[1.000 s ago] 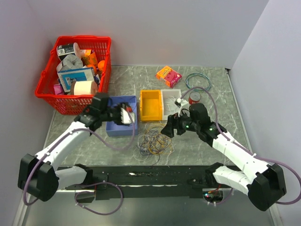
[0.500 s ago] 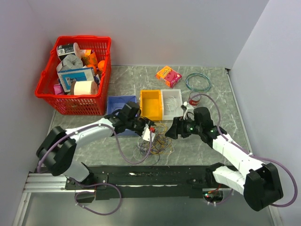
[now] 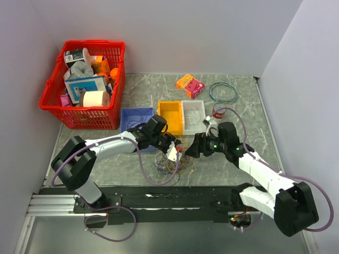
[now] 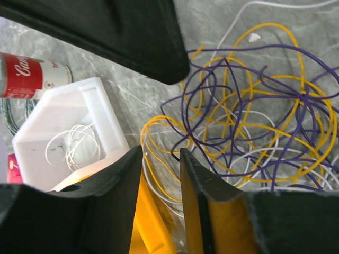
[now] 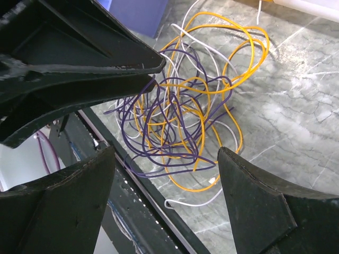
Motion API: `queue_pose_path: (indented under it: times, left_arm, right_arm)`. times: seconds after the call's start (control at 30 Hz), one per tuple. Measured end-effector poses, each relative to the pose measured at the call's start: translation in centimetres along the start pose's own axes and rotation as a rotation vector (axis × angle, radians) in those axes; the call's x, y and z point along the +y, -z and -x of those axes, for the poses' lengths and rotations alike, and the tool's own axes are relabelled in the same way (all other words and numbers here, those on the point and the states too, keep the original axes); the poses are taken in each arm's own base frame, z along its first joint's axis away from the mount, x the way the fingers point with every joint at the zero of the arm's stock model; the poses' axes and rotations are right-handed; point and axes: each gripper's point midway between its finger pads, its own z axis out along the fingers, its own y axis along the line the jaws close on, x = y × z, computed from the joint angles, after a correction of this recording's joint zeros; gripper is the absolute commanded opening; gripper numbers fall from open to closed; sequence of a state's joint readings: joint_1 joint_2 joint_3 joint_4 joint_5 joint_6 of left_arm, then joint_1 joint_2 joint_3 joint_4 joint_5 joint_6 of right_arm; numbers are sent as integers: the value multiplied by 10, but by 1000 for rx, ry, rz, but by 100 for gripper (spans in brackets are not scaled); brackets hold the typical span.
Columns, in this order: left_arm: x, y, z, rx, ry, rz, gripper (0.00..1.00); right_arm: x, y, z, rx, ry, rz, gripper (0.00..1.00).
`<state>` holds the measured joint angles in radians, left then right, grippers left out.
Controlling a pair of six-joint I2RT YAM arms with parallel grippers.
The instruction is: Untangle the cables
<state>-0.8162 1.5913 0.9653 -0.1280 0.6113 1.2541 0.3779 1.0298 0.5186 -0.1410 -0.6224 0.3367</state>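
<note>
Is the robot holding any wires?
Right fingers: wide open over the cables, holding nothing. Left fingers: close together over the same cables; cannot tell if a wire is pinched.

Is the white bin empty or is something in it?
Not empty: the left wrist view shows a thin white wire looped on the floor of the white bin.
</note>
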Motion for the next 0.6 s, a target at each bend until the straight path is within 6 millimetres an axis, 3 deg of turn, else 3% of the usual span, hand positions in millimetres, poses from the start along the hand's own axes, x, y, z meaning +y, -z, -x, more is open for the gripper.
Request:
queue_pose_path:
  times: [0.07, 0.17, 0.2, 0.3, 0.6]
  left_arm:
    - [-3, 0, -3, 10, 0, -11, 39]
    - [-8, -1, -5, 20, 0, -29, 25]
    - [-9, -1, -6, 21, 0, -33, 12]
    - [-10, -2, -5, 19, 6, -35, 3]
    - [-2, 5, 7, 2, 87, 9, 1]
  right_arm:
    - [-1, 0, 1, -3, -1, -2, 84]
    - [-2, 1, 1, -5, -3, -5, 84]
    - [-2, 1, 2, -6, -4, -6, 84]
    - [-2, 1, 2, -8, -4, -6, 84]
    - [-1, -9, 5, -5, -28, 23, 79]
